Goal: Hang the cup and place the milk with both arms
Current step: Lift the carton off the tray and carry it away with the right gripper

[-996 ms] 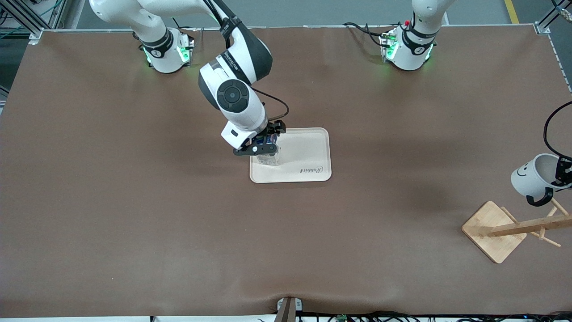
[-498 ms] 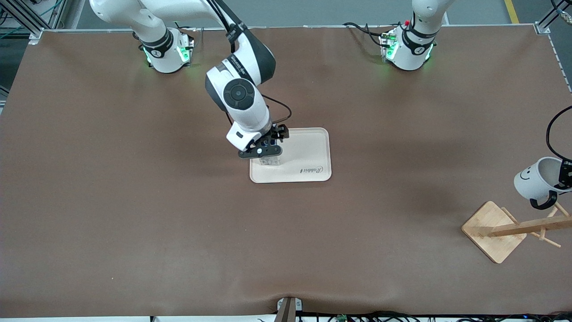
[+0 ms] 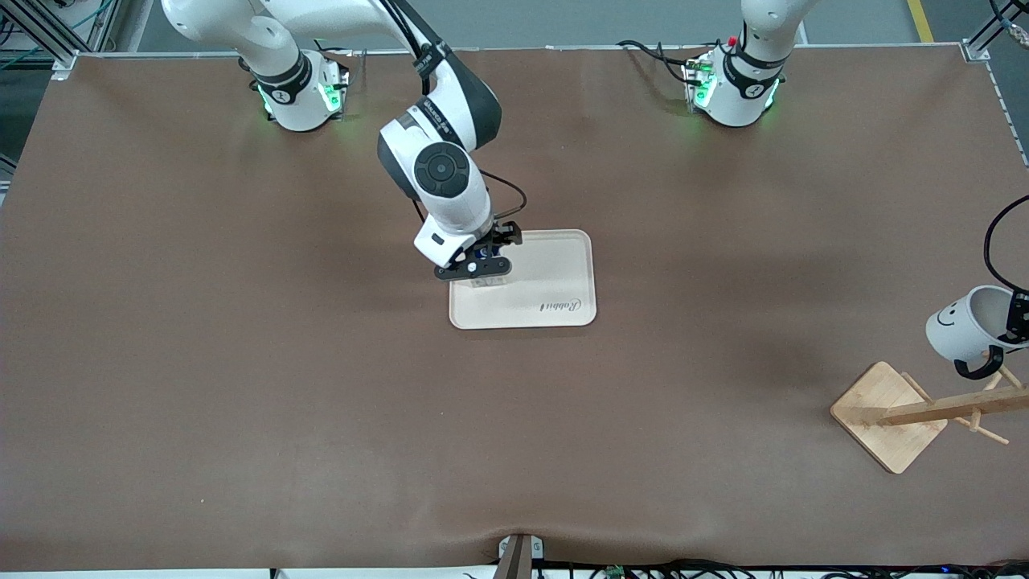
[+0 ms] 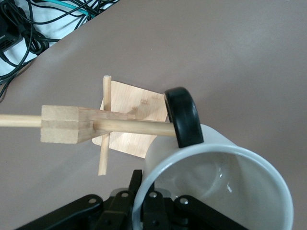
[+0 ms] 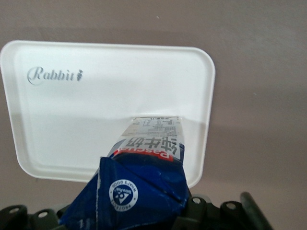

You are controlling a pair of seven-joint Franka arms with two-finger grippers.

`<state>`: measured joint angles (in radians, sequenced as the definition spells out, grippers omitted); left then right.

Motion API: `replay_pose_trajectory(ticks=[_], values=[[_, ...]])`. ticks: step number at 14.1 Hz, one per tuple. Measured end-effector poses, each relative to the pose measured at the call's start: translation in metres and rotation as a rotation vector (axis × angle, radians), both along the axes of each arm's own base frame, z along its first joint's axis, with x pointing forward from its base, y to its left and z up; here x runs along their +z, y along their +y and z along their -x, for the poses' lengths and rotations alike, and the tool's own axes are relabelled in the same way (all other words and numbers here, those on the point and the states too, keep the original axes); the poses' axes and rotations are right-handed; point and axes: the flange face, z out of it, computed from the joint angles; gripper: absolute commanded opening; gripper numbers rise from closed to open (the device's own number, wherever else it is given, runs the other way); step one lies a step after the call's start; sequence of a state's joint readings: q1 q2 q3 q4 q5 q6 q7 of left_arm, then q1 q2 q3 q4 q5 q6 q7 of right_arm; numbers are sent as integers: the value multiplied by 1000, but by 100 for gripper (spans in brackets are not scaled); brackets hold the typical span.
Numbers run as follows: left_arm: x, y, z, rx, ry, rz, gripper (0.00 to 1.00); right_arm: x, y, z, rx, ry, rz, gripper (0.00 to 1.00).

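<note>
Since a second ago the right gripper [image 3: 481, 265] sank, closing on the milk [image 5: 144, 182] on the tray [image 3: 563, 277], at its 9 o'clock edge; whether it's clamped, can't tell. The left gripper [image 4: 144, 211], pinching the cup [image 3: 965, 326], barely moved.

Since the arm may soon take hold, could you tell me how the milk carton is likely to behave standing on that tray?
The milk carton looks tall on a narrow base, so it would probably tip if nudged. Its creased gable suggests soft card that dents under squeeze. The tray looks smooth, so it might slide.
</note>
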<state>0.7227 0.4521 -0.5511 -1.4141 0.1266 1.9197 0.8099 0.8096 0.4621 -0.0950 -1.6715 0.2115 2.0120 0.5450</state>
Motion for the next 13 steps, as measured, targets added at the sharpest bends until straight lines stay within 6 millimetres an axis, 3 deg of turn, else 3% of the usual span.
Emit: replay_pose_trajectory(ticks=[2,4,8,10,11,13], values=[[-4,2,-2,2,-4,3,0,41,-14,-17,-37,68,40,0],[-6,4,-3,5,-7,7,0,87,-41,-42,-90,108,50,0],[-11,14,-6,17,-9,15,0,130,-126,-90,-212,211,-34,0],[-15,21,-10,27,-17,20,0,145,-179,-100,-178,269,-50,0],[-17,25,-11,32,-26,21,16,153,-207,-104,-157,293,-63,0],[-21,30,-14,40,-40,22,100,170,-267,-111,-152,302,-96,0]])
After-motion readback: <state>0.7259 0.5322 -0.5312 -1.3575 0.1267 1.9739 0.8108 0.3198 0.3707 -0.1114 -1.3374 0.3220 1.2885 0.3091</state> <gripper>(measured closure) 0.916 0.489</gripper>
